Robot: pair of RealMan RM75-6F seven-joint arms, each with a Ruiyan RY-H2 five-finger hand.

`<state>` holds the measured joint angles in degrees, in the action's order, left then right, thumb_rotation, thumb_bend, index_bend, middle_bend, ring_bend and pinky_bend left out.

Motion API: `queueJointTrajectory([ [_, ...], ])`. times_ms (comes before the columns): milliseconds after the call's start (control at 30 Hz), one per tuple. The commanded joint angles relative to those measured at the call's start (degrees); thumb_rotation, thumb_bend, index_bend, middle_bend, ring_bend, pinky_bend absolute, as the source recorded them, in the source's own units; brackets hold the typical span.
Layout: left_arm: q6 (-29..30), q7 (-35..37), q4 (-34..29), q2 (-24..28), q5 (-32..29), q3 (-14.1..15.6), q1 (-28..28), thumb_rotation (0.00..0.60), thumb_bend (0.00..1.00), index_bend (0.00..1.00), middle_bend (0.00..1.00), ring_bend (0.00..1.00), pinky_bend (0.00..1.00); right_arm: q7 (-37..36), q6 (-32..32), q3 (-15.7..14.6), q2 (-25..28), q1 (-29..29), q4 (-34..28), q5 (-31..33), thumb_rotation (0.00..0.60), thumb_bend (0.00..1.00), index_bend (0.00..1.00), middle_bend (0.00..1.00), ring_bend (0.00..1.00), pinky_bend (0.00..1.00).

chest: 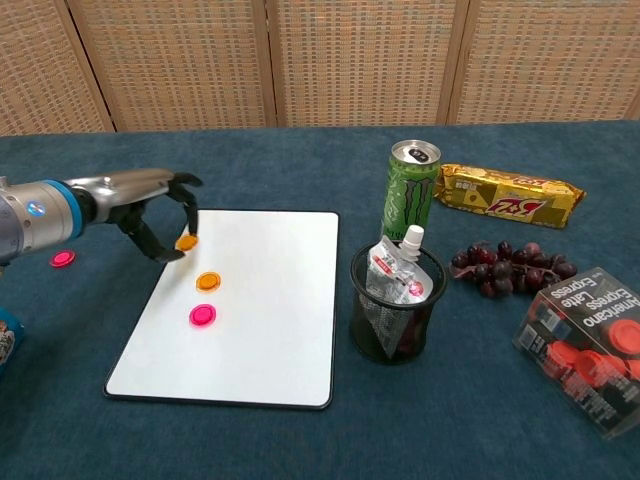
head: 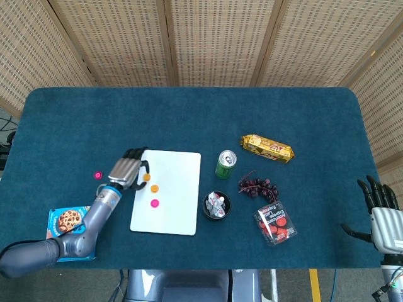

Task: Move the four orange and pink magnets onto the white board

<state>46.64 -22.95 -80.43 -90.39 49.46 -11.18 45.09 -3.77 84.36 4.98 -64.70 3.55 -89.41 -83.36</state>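
My left hand (head: 128, 170) (chest: 160, 205) hangs over the left edge of the white board (head: 173, 207) (chest: 270, 310) and pinches an orange magnet (head: 146, 177) (chest: 186, 241) between thumb and finger. On the board lie another orange magnet (head: 154, 188) (chest: 208, 282) and a pink magnet (head: 153, 202) (chest: 203, 316). A second pink magnet (head: 97, 175) (chest: 63, 258) lies on the blue cloth left of the board. My right hand (head: 381, 214) rests open at the table's right front corner, holding nothing.
A green can (chest: 411, 190), a mesh cup with a pouch (chest: 394, 300), grapes (chest: 510, 265), a gold snack pack (chest: 508, 195) and a box of red discs (chest: 590, 350) stand right of the board. A cookie box (head: 68, 229) lies at the front left.
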Motion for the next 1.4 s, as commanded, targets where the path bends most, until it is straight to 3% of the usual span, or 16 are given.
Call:
queueJointTrajectory([
  [33, 1.3, -4.8, -5.7, -1.3, -1.4, 1.2, 2.3, 0.6, 0.34, 0.57, 0.0, 0.0, 0.0, -0.3, 0.0, 0.0, 0.0, 0.0, 0.0, 0.1, 0.6, 0.07, 0.0, 0.0, 0.0, 0.0],
  [300, 7.1, -13.8, -4.2, -7.0, -9.6, 0.8, 6.1, 0.6, 0.33, 0.57, 0.0, 0.0, 0.0, -1.1, 0.0, 0.0, 0.2, -0.2, 0.2, 0.2, 0.6, 0.08, 0.0, 0.0, 0.0, 0.0],
  [733, 7.2, -14.6, 1.0, -10.3, -13.4, 0.7, 7.5, 0.6, 0.33, 0.57, 0.0, 0.0, 0.0, -1.4, 0.1, 0.0, 0.3, -0.3, 0.3, 0.1, 0.6, 0.08, 0.0, 0.0, 0.0, 0.0],
  [833, 6.6, -13.8, 1.0, -10.2, -13.3, 0.7, 7.5, 0.6, 0.31, 0.44, 0.0, 0.0, 0.0, -1.5, 0.1, 0.0, 0.3, -0.3, 0.3, 0.2, 0.6, 0.07, 0.0, 0.0, 0.0, 0.0],
  [900, 6.1, -13.1, 0.7, -9.8, -12.8, 0.8, 7.4, 0.6, 0.27, 0.28, 0.0, 0.0, 0.0, -1.5, 0.1, 0.0, 0.3, -0.3, 0.4, 0.1, 0.6, 0.08, 0.0, 0.0, 0.0, 0.0],
  [967, 5.9, -12.5, 0.4, -9.5, -12.2, 0.9, 7.2, 0.6, 0.24, 0.21, 0.0, 0.0, 0.0, -1.5, 0.2, 0.0, 0.2, -0.3, 0.4, 0.1, 0.6, 0.08, 0.0, 0.0, 0.0, 0.0],
  [1133, 6.7, -11.5, -0.6, -8.5, -11.4, 0.8, 6.7, 0.6, 0.24, 0.19, 0.0, 0.0, 0.0, -1.5, 0.3, 0.0, 0.2, -0.3, 0.5, -0.1, 0.6, 0.08, 0.0, 0.0, 0.0, 0.0],
  [1400, 10.7, -4.8, -8.5, 3.1, -3.1, 3.8, 0.2, 0.6, 0.25, 0.19, 0.0, 0.0, 0.0, -1.8, 0.6, 0.0, 0.2, -0.5, 0.8, -0.1, 0.6, 0.08, 0.0, 0.0, 0.0, 0.0],
])
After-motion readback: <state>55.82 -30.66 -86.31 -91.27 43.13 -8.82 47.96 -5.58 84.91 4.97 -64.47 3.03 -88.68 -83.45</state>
